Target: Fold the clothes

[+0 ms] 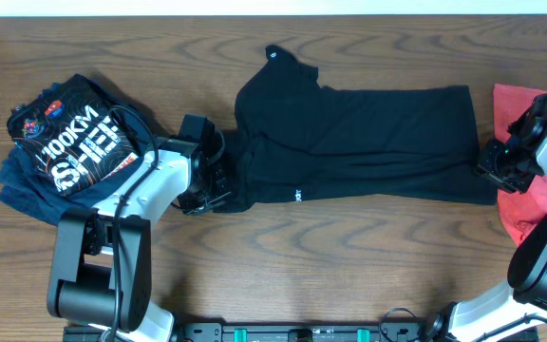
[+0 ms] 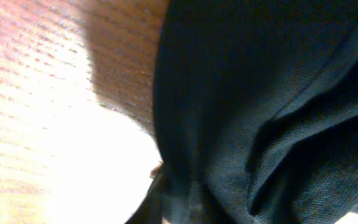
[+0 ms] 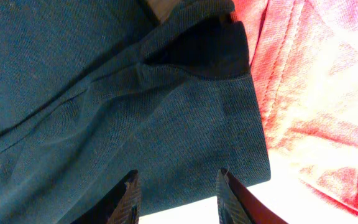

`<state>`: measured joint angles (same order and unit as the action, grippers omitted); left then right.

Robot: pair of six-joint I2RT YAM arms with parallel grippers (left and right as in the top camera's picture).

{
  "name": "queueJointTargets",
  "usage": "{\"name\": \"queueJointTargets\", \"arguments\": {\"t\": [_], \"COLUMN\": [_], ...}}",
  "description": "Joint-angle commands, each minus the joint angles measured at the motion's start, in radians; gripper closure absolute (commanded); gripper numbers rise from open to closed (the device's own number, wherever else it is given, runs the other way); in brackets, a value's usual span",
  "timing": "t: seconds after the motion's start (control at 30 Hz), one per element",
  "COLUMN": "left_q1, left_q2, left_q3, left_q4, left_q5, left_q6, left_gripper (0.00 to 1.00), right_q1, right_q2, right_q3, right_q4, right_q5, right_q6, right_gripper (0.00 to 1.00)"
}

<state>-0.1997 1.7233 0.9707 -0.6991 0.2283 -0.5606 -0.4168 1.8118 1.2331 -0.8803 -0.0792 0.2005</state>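
jaws of the right gripper (image 3: 178, 183) are seen parted over a corner of the black tee (image 1: 368, 142), nothing held; the left gripper (image 1: 212, 180), at the opposite end, is closing on the tee. limp, light cloth spread mid-table: corners are best pinched.

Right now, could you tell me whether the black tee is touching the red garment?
Touching. In the right wrist view the black tee overlaps the red garment along its hem, with no gap between.
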Motion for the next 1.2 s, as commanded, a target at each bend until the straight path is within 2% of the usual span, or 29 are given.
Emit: {"name": "queueJointTargets", "arguments": {"t": [0.0, 0.23, 0.4, 0.6, 0.63, 0.67, 0.73, 0.87, 1.0, 1.17], "left_q1": [0.007, 0.119, 0.239, 0.272, 0.271, 0.271, 0.271, 0.263, 0.222, 0.117], "left_q2": [0.005, -0.024, -0.059, -0.063, -0.066, -0.071, -0.087, -0.163, -0.27, -0.304], "left_q3": [-0.007, -0.006, -0.006, -0.004, -0.002, 0.005, 0.024, 0.058, 0.059, 0.059], "left_q4": [-0.01, -0.097, -0.105, -0.114, -0.126, -0.144, -0.18, -0.221, -0.183, -0.097], "left_q5": [-0.033, -0.195, -0.196, -0.195, -0.193, -0.188, -0.169, -0.077, 0.035, 0.042], "left_q6": [-0.002, 0.001, 0.066, 0.134, 0.142, 0.142, 0.153, 0.211, 0.236, 0.235], "left_gripper": [0.94, 0.94, 0.94, 0.94, 0.91, 0.79, 0.67, 0.66, 0.64, 0.43], "right_q1": [0.005, 0.005, 0.005, 0.005, 0.005, 0.005, 0.005, 0.005, 0.006, 0.033], "right_q2": [0.006, 0.006, 0.006, 0.006, 0.006, 0.006, 0.006, 0.006, 0.006, 0.007], "right_q3": [-0.005, -0.005, -0.005, -0.005, -0.005, -0.005, -0.005, -0.005, -0.005, -0.005], "right_q4": [-0.002, -0.031, -0.058, -0.097, -0.101, -0.103, -0.104, -0.095, -0.035, -0.019], "right_q5": [-0.007, 0.005, 0.004, 0.004, 0.004, 0.004, 0.013, 0.045, 0.039, -0.013], "right_q6": [-0.016, -0.016, -0.015, -0.016, -0.016, -0.016, -0.021, -0.023, -0.023, -0.062], "right_gripper": [0.62, 0.63, 0.63, 0.63, 0.63, 0.62, 0.61, 0.59, 0.61, 0.59]}}
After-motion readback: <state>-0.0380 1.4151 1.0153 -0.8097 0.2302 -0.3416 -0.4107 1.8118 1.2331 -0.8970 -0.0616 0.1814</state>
